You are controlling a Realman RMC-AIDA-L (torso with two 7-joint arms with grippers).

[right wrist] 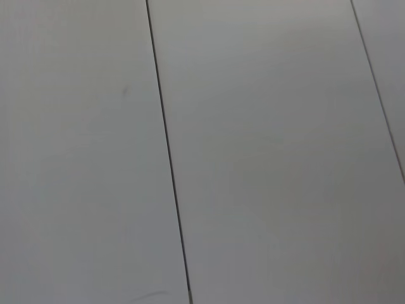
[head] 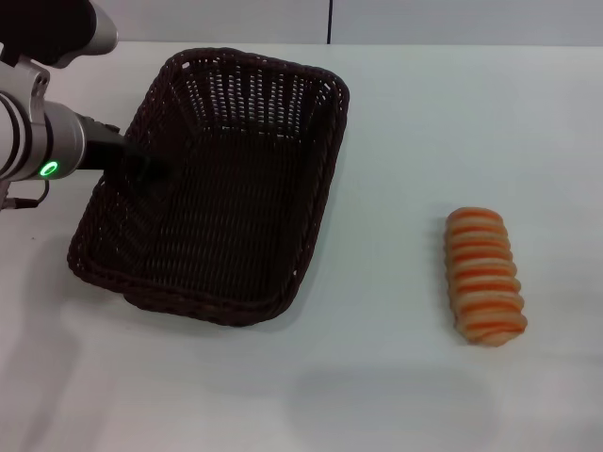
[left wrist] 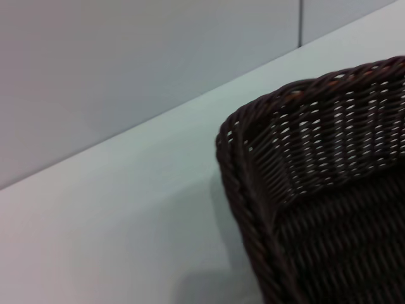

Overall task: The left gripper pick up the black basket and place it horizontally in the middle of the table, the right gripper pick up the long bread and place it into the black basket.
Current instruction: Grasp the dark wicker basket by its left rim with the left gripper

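Observation:
The black basket [head: 226, 188] is a large dark woven basket on the left half of the white table [head: 396, 395], standing slantwise with its long side running away from me. One of its corners takes up the right part of the left wrist view [left wrist: 316, 190]. My left gripper [head: 141, 171], on the silver arm with the green-lit ring, reaches in from the left and sits at the basket's left wall, dark against the dark weave. The long bread [head: 484, 275], striped orange and cream, lies on the table at the right, well apart from the basket. My right gripper is out of view.
A grey panelled wall [right wrist: 253, 152] with thin dark seams fills the right wrist view, and the same wall stands behind the table's far edge [left wrist: 126, 76]. White tabletop lies between the basket and the bread.

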